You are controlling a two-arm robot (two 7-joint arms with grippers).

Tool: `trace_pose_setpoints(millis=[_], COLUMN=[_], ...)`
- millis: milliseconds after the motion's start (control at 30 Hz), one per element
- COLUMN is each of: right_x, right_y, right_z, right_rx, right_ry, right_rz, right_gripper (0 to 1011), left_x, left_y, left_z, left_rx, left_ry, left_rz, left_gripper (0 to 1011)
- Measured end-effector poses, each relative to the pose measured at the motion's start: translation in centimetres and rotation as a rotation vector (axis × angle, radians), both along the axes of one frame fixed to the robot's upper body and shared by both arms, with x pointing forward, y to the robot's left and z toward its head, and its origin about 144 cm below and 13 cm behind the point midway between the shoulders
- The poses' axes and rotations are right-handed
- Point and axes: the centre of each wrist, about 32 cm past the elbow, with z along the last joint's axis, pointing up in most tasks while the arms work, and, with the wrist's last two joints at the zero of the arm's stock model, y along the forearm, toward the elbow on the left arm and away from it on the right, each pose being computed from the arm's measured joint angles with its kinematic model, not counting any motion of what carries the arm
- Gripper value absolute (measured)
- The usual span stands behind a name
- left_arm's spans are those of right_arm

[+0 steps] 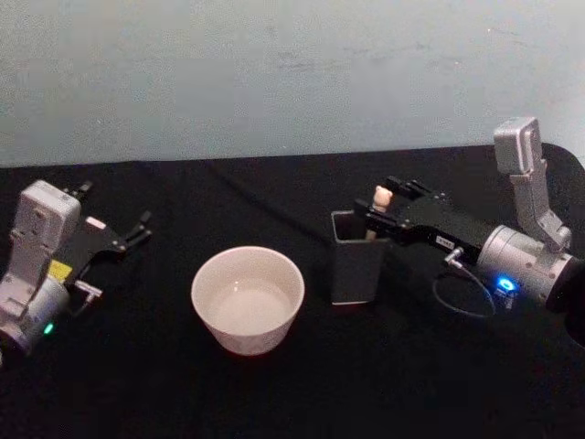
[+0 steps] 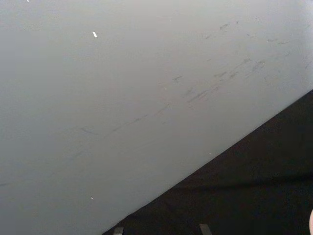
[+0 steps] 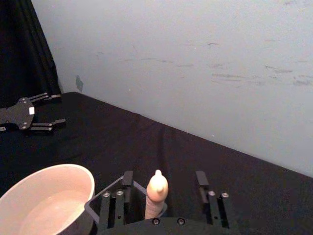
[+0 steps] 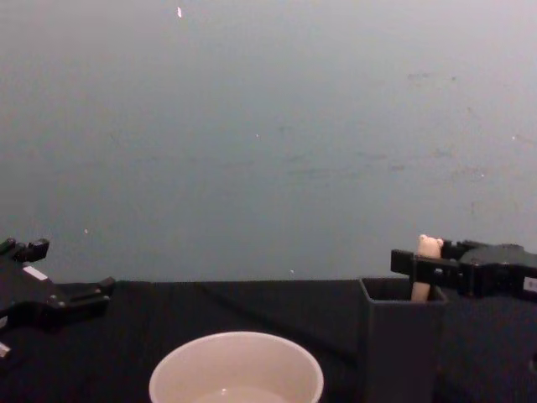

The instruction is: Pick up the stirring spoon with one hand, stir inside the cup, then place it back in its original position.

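The stirring spoon (image 1: 379, 197) stands in the tall dark grey holder (image 1: 356, 265), its peach bear-head handle (image 4: 428, 250) poking above the rim. My right gripper (image 1: 382, 199) reaches in from the right at handle height. It is open, one finger on each side of the handle (image 3: 157, 193) with a gap on both sides. The cream cup (image 1: 248, 297) sits just left of the holder, apart from it, and is also visible in the chest view (image 4: 237, 369). The spoon's bowl is hidden inside the holder. My left gripper (image 1: 117, 206) rests open at the far left.
A black cloth (image 1: 302, 402) covers the table, with a pale wall (image 1: 274, 73) close behind its back edge. A thin cable (image 1: 462, 297) loops under the right wrist. Free room lies between the cup and the left gripper.
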Motion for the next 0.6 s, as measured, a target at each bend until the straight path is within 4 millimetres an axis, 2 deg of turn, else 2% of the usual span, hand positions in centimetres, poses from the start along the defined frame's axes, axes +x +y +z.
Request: trace_pose_setpoints(millis=[333, 600], right_x=[-0.02, -0.02], right_y=[0.00, 0.00], right_z=[-0.01, -0.01], right_rx=[0.001, 0.002], right_ry=[0.000, 0.000], right_rz=[0.000, 0.000], right_gripper=[533, 248], left_x=[0.00, 0.00], left_y=[0.00, 0.00], left_z=[0.00, 0.00], left_rx=[0.000, 0.000], left_ry=[0.000, 0.000], left_rz=[0.000, 0.000], left_gripper=[1001, 1001])
